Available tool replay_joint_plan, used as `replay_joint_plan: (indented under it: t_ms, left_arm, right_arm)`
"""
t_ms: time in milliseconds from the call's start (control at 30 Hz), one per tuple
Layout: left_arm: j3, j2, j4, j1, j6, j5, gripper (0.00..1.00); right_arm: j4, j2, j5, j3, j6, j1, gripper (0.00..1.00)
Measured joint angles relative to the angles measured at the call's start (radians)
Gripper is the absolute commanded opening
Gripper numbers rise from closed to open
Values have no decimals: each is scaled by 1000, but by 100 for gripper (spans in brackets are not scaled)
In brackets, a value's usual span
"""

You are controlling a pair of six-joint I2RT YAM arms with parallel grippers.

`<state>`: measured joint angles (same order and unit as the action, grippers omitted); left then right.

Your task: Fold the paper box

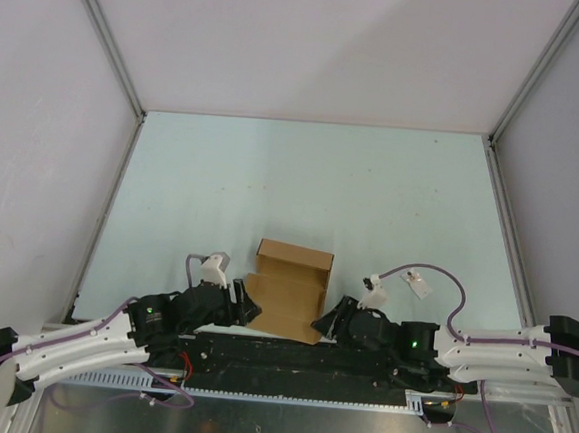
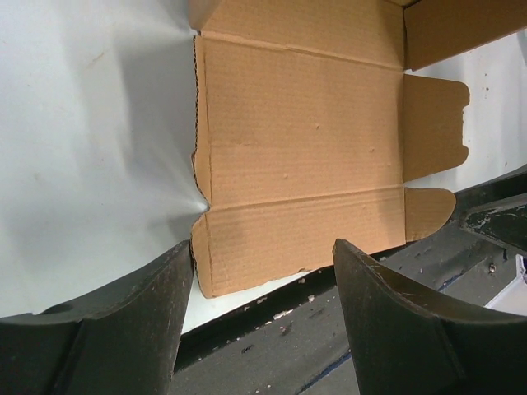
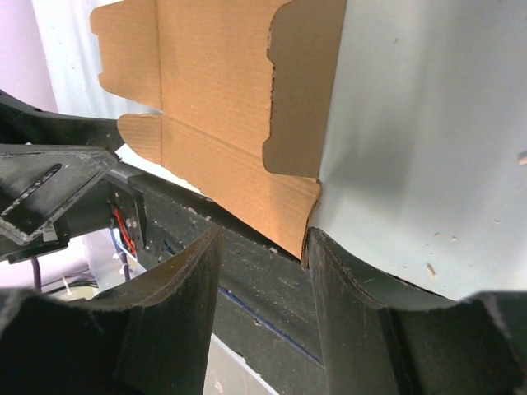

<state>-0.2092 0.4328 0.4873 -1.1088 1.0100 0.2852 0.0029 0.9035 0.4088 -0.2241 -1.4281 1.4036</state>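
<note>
Two sets of jaws stand apart, with one half-folded box (image 1: 289,285) between them.
The left gripper (image 2: 263,247) holds its fingers wide around the box's near left corner and clamps nothing. The right gripper (image 3: 262,239) is also parted, with one finger hard by the near right corner; I cannot tell whether it touches. This stance looks meant to catch the flat near panel at both ends so that it rises evenly. The box lies at the near edge of the table (image 1: 303,177), and its front panel overhangs the black rail (image 1: 289,355), which probably leaves room for a finger underneath. Its far wall is already upright. Count: two grippers, one box, and two rounded tabs (image 2: 434,123) on the side seen from the left wrist.
</note>
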Motion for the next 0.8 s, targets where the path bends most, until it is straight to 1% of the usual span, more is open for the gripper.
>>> replay_joint_plan:
  t_ms: [333,600,800]
  left_arm:
    - [0,-2,-24,0,-9,-10,73]
    - [5,1,-88,-1,-25,-40,73]
    - [19,47,-147,-3,-35,-64,73]
  right_arm:
    - [69,5,-15,0,16,0,50]
    - [137,73,-32,0,27,-1,50]
    - [179,124,-42,0,34,-6,50]
